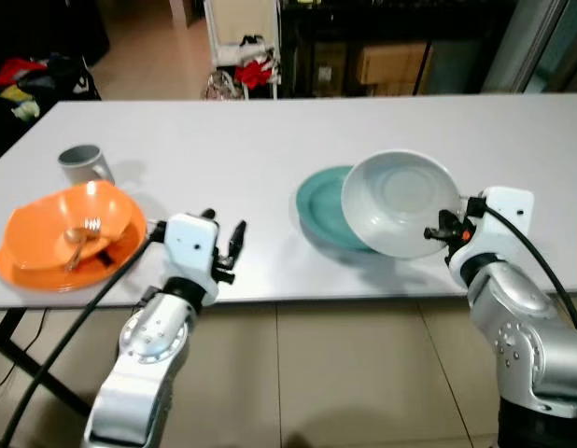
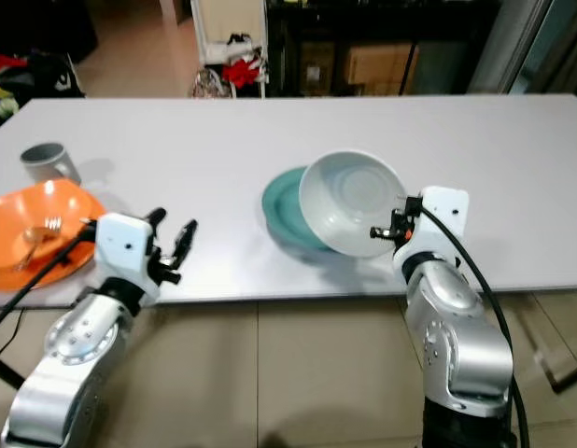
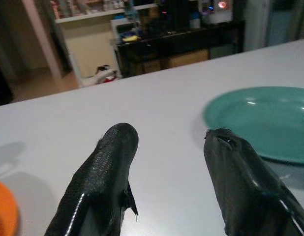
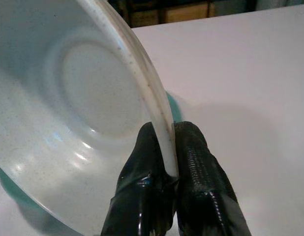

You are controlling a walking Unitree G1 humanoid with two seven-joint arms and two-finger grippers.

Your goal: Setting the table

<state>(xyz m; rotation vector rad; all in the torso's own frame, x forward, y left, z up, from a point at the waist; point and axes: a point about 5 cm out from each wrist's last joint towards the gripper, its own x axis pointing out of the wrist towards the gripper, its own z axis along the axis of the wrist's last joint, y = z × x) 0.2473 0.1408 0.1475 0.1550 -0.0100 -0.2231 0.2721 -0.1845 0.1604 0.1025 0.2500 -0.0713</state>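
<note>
Off to the left of my left pincer (image 1: 229,248) sit the mug (image 1: 83,165) and orange plates (image 1: 69,233); it hovers wide and empty. My right pincer (image 4: 167,162) pinches the white bowl (image 1: 401,203) by its rim, tilted above the teal plate (image 1: 318,205). Stiff, smooth, probably breakable; the thin-edge grip could slip.
</note>
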